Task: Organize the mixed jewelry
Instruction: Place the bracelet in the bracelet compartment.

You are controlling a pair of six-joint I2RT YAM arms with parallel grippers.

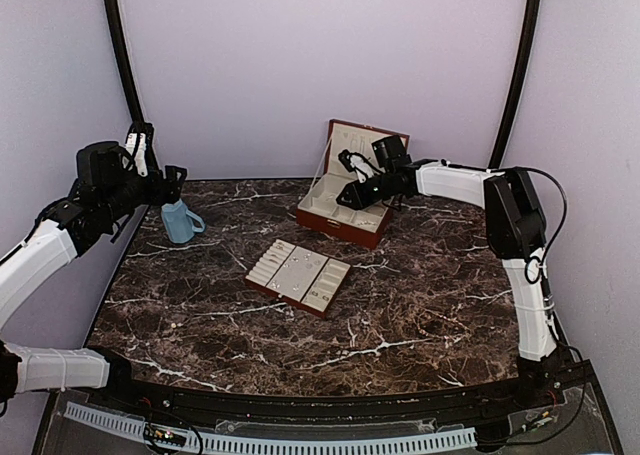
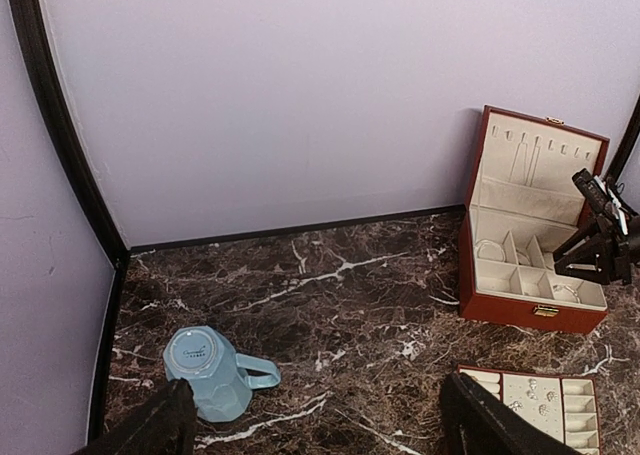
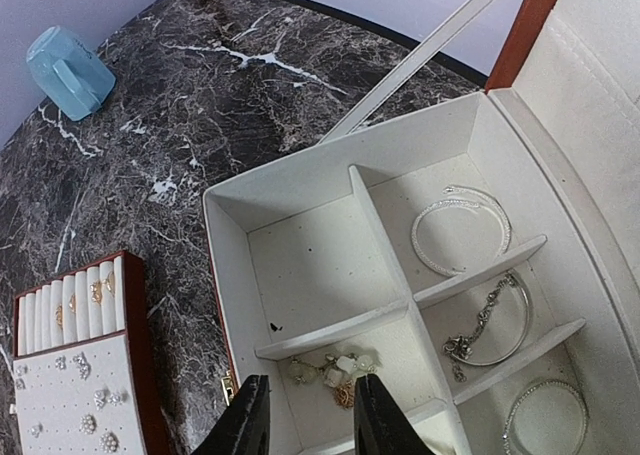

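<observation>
Dark marble surface, pale lilac walls all round. So the mixed jewelry is split between two spots. One small cluster of gold and pearly bits sits in a front compartment of the red-brown box, just ahead of the right gripper. That gripper hangs over the box's front edge with its jaws parted a little, and nothing is between them as far as I can see. The compartments further along hold three silvery bracelets, one per slot.

More tiny pieces dot the cream tray. There are studs on the flat pad and a few gold ones tucked into the ring rolls. The tray lies flat on the surface near the front of the box, not touching it. The box lid stands open, tipped back toward the wall.

Way over on the left a blue cup sits near the back corner, its base facing up in the left wrist view. The left gripper is raised off the surface near the cup, jaws spread wide, holding nothing.
</observation>
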